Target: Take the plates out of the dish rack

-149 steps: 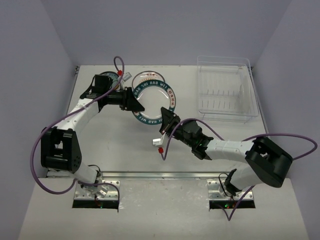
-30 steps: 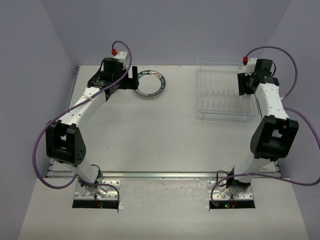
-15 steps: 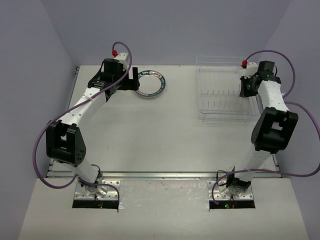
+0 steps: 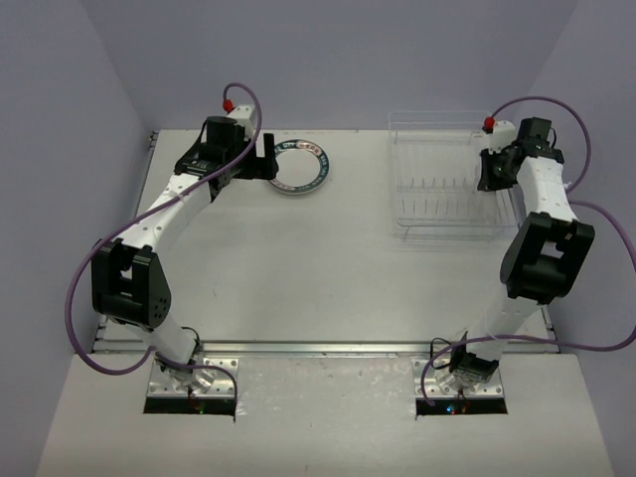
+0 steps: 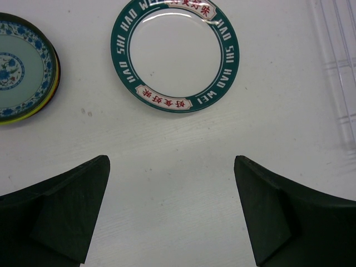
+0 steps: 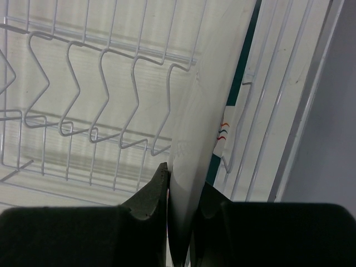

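My right gripper (image 6: 183, 183) is shut on the rim of a white plate (image 6: 214, 94) with a teal edge. It stands on edge at the right end of the clear dish rack (image 4: 442, 189), among the wire tines (image 6: 100, 83). Seen from above, that right gripper (image 4: 494, 177) hangs over the rack's right side. A green-rimmed plate (image 5: 175, 55) with lettering lies flat on the table. My left gripper (image 5: 171, 161) hovers open just short of this green-rimmed plate (image 4: 300, 167), holding nothing. A stack topped by a blue floral plate (image 5: 19, 75) lies to its left.
The rack's clear edge (image 5: 339, 67) shows at the right of the left wrist view. A grey wall (image 6: 328, 139) runs close along the rack's right side. Both arms reach toward the far half of the white table (image 4: 318, 278).
Over the last few seconds my right gripper has let go of another plate, moved across to the rack and closed on the plate there. The left arm has moved a little, and its gripper has opened.
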